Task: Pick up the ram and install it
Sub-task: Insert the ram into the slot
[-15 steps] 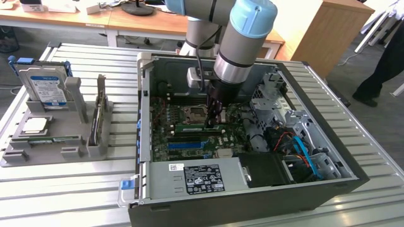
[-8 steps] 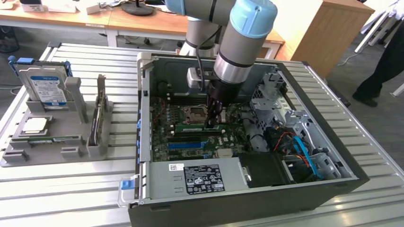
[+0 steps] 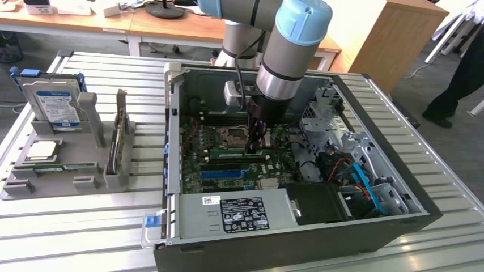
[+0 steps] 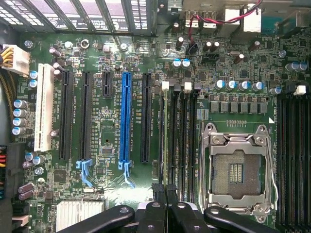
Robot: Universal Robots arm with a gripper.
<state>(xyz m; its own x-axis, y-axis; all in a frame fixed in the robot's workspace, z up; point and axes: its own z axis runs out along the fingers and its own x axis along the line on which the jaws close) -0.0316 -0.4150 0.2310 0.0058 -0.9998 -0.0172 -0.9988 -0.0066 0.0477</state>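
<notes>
Claw [image 4: 165,190] sat closed over memory slots [image 4: 178,131]; CPU socket [image 4: 236,167] just beside, blue slot [image 4: 126,116] on the opposite side.

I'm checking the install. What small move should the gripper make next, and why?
Probably a gentle push straight down: the gripper is shut on the ram, which is lined up along the memory slots beside the empty CPU socket.
</notes>
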